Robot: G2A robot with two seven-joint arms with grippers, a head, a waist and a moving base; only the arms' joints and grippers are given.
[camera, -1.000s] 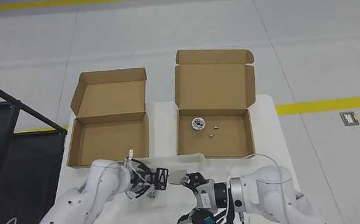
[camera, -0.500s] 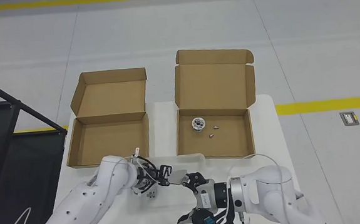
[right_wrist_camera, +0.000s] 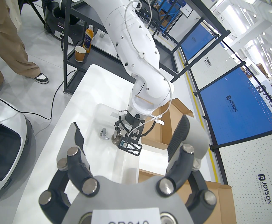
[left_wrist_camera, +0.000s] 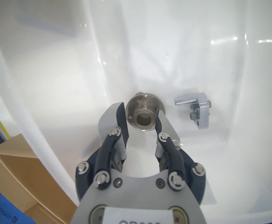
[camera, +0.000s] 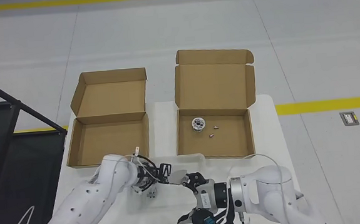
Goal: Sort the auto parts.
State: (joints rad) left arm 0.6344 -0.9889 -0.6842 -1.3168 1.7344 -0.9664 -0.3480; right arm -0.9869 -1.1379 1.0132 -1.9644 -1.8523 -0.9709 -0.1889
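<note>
Left wrist view showed the round bronze-coloured metal hub [left_wrist_camera: 144, 112] sitting between the fingers of my left gripper [left_wrist_camera: 141, 118], with its bored boss turned towards my wrist camera. It lay on the floor of the white translucent plastic tray [left_wrist_camera: 63, 84]. My jaws were parted around the hub. One pad seemed to touch the boss and the other stood just off it, so I judged the part straddled but not yet clamped. To do this step well, I reckoned I should centre on the boss before squeezing, so that both pads met it together and the smooth metal was not nudged sideways. After that I should close firmly and lift straight up, clear of the tray wall. A silver angled metal bracket [left_wrist_camera: 198, 112] lay just beside the hub, apart from it and outside my fingers. I thought it safe so long as the hub did not slide. My right gripper [camera: 187, 199] hung well apart from the hub, jaws spread wide and holding nothing.
</note>
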